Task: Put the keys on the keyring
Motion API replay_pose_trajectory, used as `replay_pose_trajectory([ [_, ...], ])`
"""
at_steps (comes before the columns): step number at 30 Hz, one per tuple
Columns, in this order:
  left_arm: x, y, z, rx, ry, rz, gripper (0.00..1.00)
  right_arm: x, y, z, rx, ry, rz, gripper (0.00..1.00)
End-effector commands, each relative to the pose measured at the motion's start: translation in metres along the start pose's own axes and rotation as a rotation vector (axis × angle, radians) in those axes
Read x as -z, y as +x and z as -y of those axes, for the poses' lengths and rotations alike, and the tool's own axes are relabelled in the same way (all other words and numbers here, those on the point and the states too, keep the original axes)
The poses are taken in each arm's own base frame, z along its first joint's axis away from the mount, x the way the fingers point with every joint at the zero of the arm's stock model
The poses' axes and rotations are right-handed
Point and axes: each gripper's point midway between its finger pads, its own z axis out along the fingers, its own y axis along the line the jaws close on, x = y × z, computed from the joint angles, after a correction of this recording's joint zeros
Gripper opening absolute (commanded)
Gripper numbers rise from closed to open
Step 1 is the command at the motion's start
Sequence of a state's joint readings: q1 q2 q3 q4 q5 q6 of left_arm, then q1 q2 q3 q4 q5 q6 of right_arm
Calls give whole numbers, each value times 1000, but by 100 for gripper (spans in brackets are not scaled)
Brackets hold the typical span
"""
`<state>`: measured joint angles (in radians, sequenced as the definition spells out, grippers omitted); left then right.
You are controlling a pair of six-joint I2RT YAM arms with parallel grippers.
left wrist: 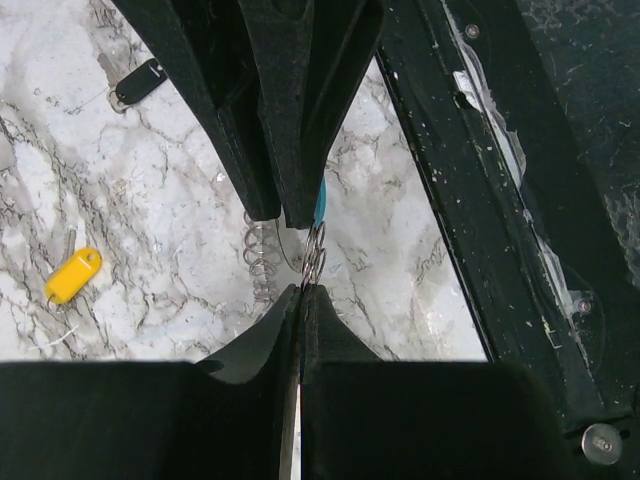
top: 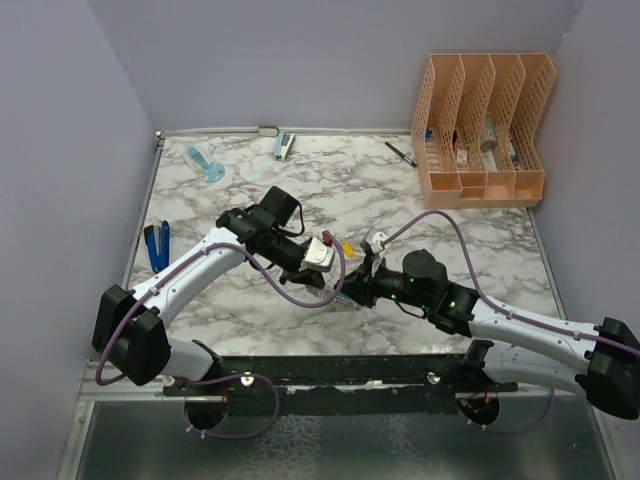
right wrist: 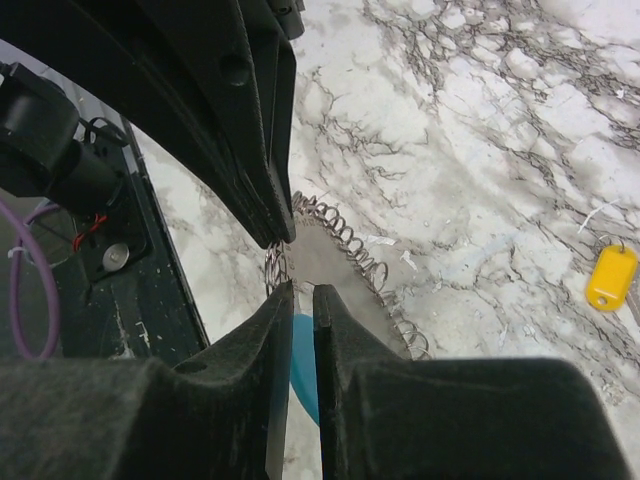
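Observation:
The keyring (left wrist: 262, 262), a gray coiled loop with a light-blue section (right wrist: 300, 365), hangs between both grippers well above the marble, near the table's front middle (top: 338, 297). My left gripper (left wrist: 302, 290) is shut on its wire coils. My right gripper (right wrist: 298, 290) is opening at the light-blue section, coming from the opposite side. In the top view the left gripper (top: 322, 285) and right gripper (top: 353, 293) meet tip to tip. The yellow key (top: 348, 248) lies loose on the marble behind them, also in the left wrist view (left wrist: 73, 275) and the right wrist view (right wrist: 612, 277). The black key (left wrist: 140, 82) lies farther off.
An orange file organizer (top: 485, 130) stands at the back right with a black pen (top: 401, 153) beside it. A blue-handled tool (top: 156, 243) lies at the left edge. A light-blue item (top: 205, 163) and a small stapler-like item (top: 285, 146) lie at the back. A black rail (top: 330, 370) runs along the near edge.

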<state>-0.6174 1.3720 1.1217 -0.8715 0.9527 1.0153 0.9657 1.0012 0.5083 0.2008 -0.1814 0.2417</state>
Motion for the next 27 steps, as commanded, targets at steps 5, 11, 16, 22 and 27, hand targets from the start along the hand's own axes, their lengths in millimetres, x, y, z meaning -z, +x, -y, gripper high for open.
replay_pose_trajectory([
  [5, 2, -5, -5, -8, -7, 1, 0, -2, -17, -12, 24, -62, 22, 16],
  [11, 2, -6, -7, -11, -12, 1, 0, -5, -13, -17, 13, -93, -3, 18],
  [16, 2, -3, -8, -8, -17, -12, 0, -8, -13, -21, 3, -115, -16, 20],
  [22, 2, -2, -10, -5, -29, -12, 0, -3, -18, -22, -8, -109, -11, 21],
  [27, 2, -4, -11, -6, -30, -8, 0, 1, -28, -28, -27, -123, 7, 21],
])
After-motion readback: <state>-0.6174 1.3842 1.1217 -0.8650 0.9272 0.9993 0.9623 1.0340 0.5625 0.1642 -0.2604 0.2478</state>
